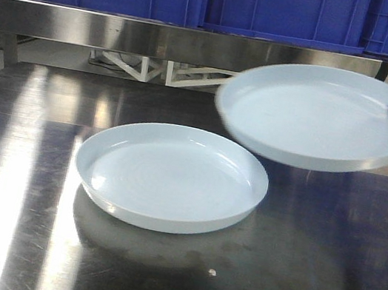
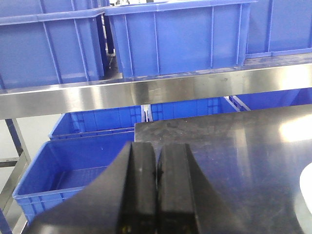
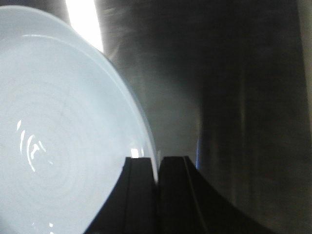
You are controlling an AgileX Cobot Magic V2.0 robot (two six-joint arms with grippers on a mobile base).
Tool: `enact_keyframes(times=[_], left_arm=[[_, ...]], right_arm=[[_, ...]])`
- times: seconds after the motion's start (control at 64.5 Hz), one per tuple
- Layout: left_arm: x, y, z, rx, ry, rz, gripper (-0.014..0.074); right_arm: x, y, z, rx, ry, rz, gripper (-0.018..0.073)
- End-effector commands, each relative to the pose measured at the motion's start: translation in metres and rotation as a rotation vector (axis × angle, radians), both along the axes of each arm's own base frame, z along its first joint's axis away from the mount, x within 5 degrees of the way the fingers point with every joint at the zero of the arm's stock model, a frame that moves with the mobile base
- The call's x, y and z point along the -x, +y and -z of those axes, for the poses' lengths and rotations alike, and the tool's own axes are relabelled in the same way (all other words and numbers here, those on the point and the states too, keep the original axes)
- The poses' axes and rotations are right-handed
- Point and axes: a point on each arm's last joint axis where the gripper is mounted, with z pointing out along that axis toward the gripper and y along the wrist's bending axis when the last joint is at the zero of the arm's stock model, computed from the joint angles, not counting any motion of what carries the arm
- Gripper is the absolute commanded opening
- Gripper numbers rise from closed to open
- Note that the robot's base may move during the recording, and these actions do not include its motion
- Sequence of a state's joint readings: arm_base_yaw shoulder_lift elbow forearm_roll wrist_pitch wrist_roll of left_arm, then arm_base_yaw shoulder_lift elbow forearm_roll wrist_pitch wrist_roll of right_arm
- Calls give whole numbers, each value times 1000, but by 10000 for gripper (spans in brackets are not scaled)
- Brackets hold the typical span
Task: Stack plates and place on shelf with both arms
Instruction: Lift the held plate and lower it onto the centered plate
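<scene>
- Right gripper (image 3: pixel 157 168) is clamping the rim of the held plate (image 1: pixel 319 118), which is hanging tilted above the table (image 1: pixel 18 159), up and right of the other plate (image 1: pixel 171 177) and not touching it.
- I am aiming to level it, centre it over the other plate, then lower it rim into rim.
- Left gripper (image 2: pixel 156 165) is sitting clenched on nothing near the table's corner.
- Bins (image 2: pixel 175 39) are crowding the shelf (image 1: pixel 160 38), likely limiting room.
</scene>
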State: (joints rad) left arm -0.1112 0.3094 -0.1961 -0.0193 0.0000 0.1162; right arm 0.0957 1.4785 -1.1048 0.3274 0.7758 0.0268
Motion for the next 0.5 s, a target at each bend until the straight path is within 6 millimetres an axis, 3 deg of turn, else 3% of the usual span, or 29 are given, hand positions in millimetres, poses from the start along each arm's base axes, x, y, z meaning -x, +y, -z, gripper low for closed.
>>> enact_keyframes(times=[0.0, 0.201, 0.48], left_arm=[[0, 1, -20, 30, -117, -6, 82], [0, 1, -20, 30, -117, -6, 82], [0, 1, -20, 30, -117, -6, 82]], right_arm=[[-4, 25, -12, -44, -99, -43, 57], [-12, 63, 17, -69, -32, -120, 57], [-19, 80, 34, -64, -27, -143, 57]])
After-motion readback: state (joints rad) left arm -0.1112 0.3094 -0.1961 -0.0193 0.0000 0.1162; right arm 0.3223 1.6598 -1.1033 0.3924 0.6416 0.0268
